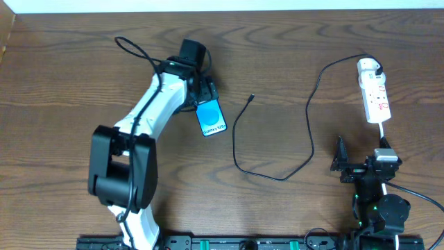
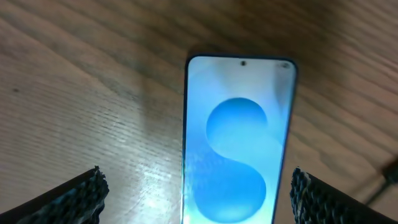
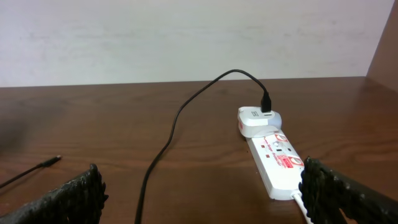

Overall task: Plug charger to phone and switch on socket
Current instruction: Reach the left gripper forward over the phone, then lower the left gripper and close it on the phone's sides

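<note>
The phone (image 1: 212, 118) lies flat on the wooden table, its blue screen up. My left gripper (image 1: 203, 96) hovers over it, open. In the left wrist view the phone (image 2: 239, 143) runs between the spread fingers (image 2: 74, 196), closer to the right one, and neither touches it. The charger cable (image 1: 239, 149) loops across the table, its black connector tip (image 1: 251, 98) lying free to the right of the phone. Its white plug (image 1: 368, 67) sits in the socket strip (image 1: 375, 98). My right gripper (image 1: 362, 160) stands open just in front of the socket (image 3: 277, 163), holding nothing.
The cable (image 3: 174, 124) curves over the table between the two arms, with the tip (image 3: 50, 162) at the far left of the right wrist view. A white lead (image 1: 383, 132) leaves the strip's near end towards my right arm. A pale wall stands behind the table.
</note>
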